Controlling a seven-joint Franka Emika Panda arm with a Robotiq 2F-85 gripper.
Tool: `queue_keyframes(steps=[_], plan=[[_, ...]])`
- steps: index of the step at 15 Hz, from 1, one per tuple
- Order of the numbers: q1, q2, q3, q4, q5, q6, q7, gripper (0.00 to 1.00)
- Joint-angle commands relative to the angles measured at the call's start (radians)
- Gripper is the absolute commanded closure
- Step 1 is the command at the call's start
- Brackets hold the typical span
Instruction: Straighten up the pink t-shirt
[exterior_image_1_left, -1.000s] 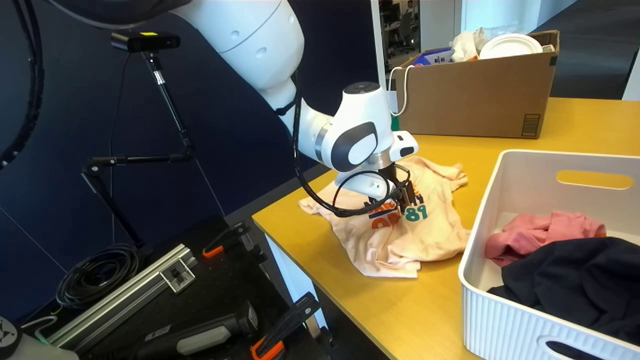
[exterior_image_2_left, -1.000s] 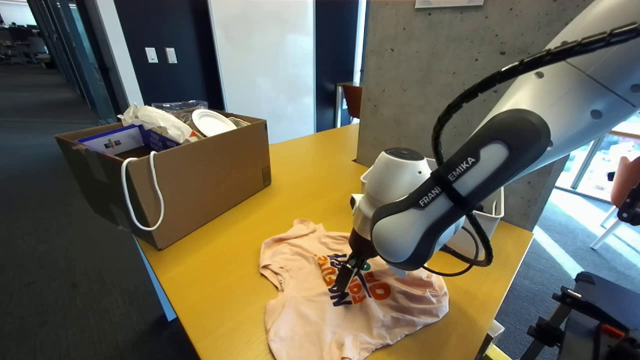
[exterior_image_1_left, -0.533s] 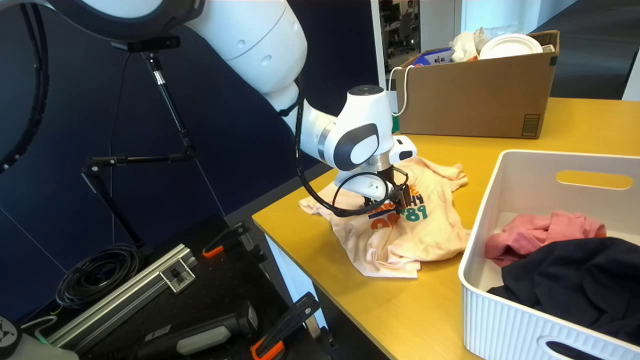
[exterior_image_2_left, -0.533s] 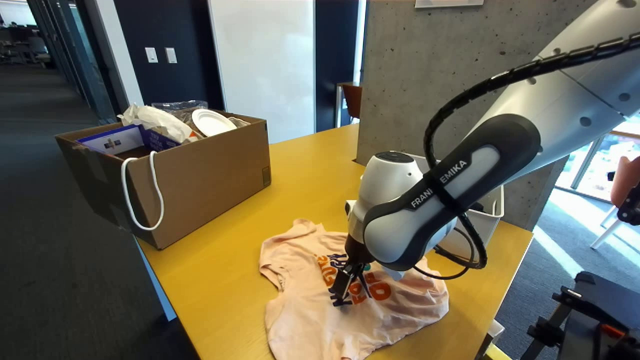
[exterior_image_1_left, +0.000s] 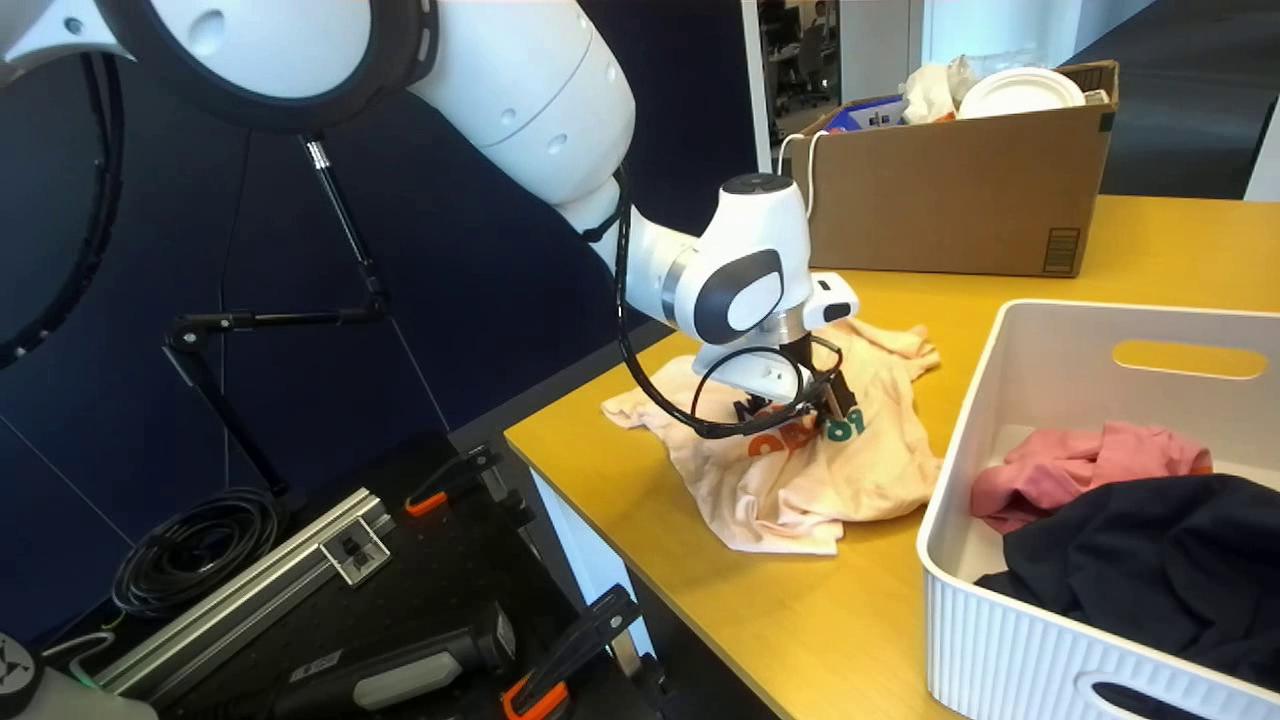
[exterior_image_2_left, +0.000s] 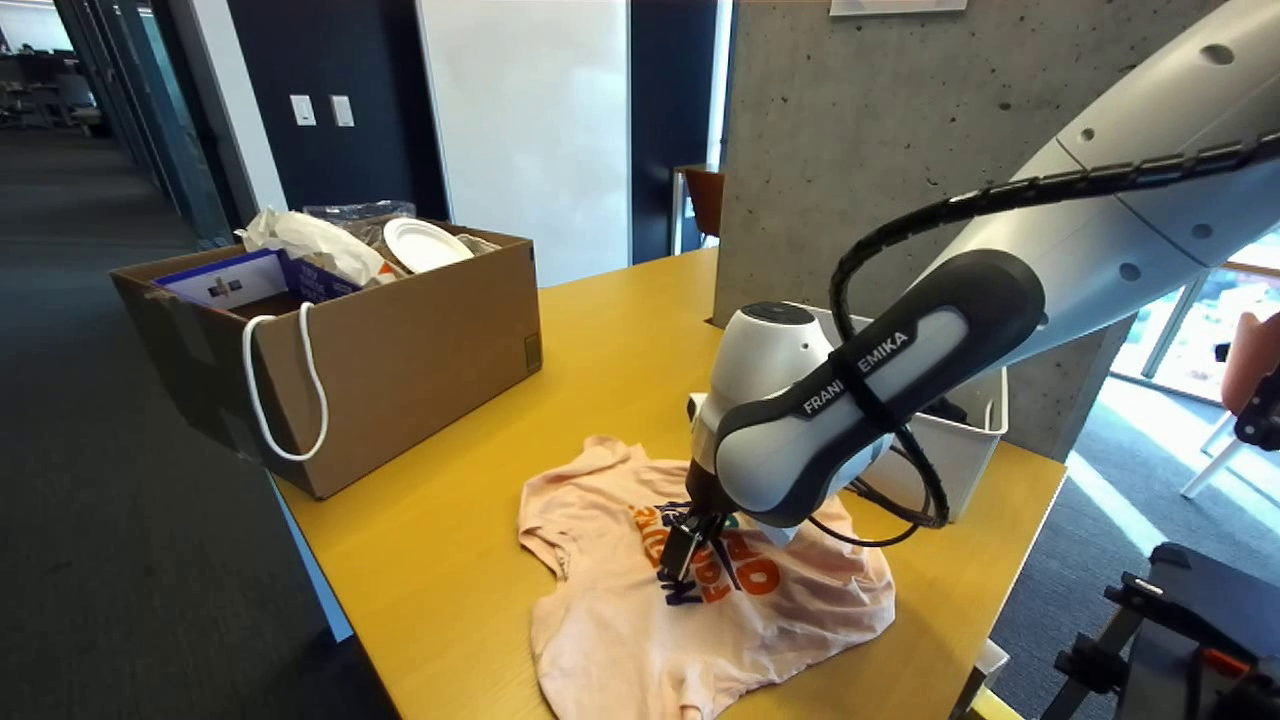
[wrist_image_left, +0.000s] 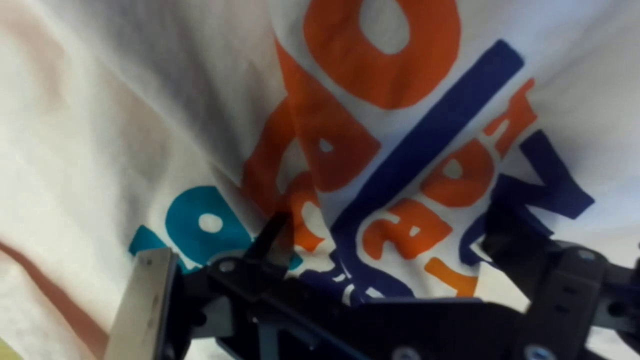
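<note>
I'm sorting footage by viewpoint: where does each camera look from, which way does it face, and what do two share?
An exterior view: raised, white bin nearest, facing down towards the cardboard box; arm enters top left.
An exterior view: raised, pink t-shirt nearest, facing the concrete pillar; arm and hand reach in from the right.
Wrist view: on the arm behind the hand, facing the print; the open hand lines the bottom.
Both exterior views share white bin, cardboard box, pink t-shirt, arm and hand.

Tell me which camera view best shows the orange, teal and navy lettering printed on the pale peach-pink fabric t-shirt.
The wrist view: there the lettering looms large and close, though rumpled and partly covered by the open, black, two-fingered pincer. Both exterior views show it much smaller, also partly hidden by the pincer.
</note>
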Motion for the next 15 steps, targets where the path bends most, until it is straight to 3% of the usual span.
queue_keyframes(steps=[1, 15], plan=[[0.012, 0.078, -0.027, 0.124, -0.006, -0.053, 0.019, 0.00], [0.037, 0.310, -0.028, 0.613, 0.000, -0.305, 0.011, 0.00]])
